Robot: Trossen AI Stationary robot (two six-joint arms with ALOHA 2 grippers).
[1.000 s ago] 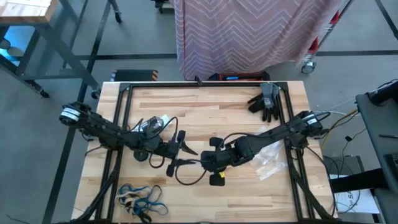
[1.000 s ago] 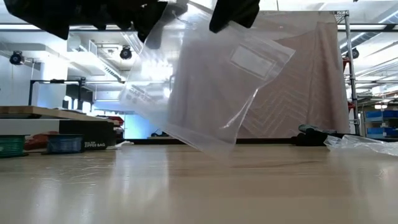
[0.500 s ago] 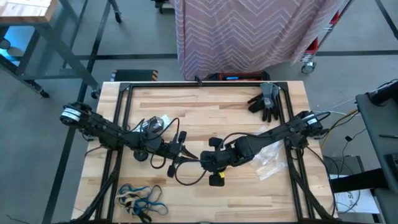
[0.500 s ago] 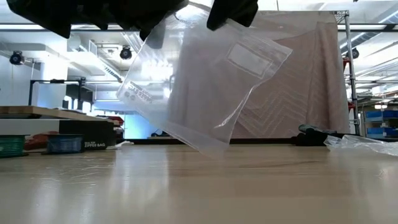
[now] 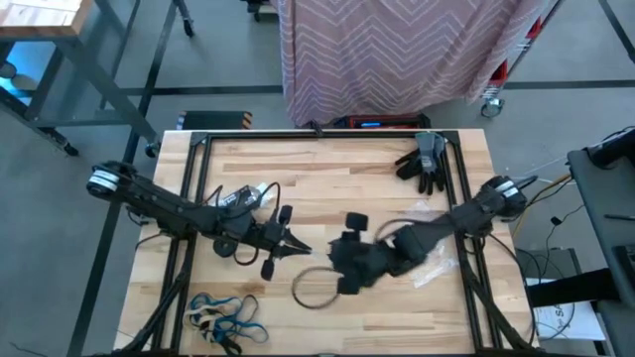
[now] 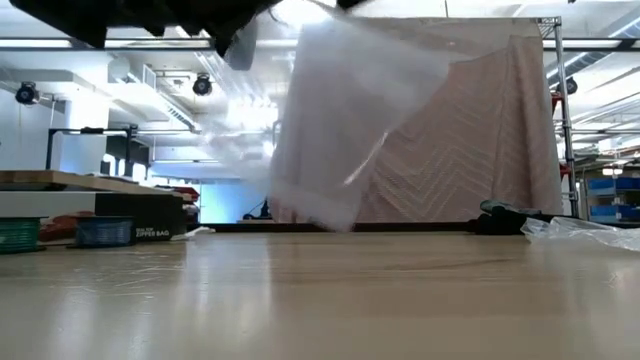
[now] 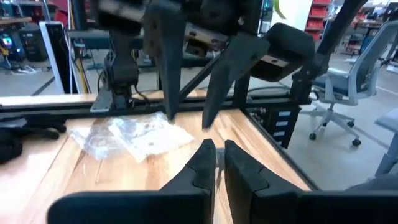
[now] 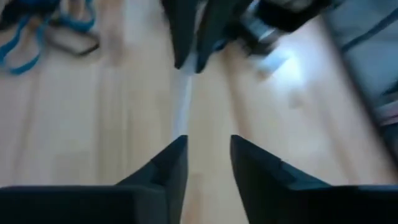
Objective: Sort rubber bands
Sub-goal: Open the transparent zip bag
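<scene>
Left hand (image 5: 295, 248): seen at mid-table in the high view, fingers pressed together on the top edge of a clear plastic bag (image 6: 340, 130) — the bag is seen hanging above the table (image 5: 327, 174) in the low view.
Right hand (image 5: 337, 283): placed just beside the left one, fingers apart with nothing between them; the bag edge is seen a little ahead of its fingertips in its wrist view.
Rubber bands (image 5: 223, 317): a loose pile of blue, tan and black loops lying flat at the near left corner of the table, well apart from both hands.
Deciding relation: the pile lies toward the near left corner from both hands — the left arm is judged the nearer, but it is occupied with the bag.
Pile axis: stretched roughly along the near edge.
Next reach: the free right hand would have to cross leftward past the bag, it is judged.
Elsewhere: dark gloves (image 5: 422, 161) and more plastic bags (image 5: 437, 260) on the right side, untouched.
</scene>
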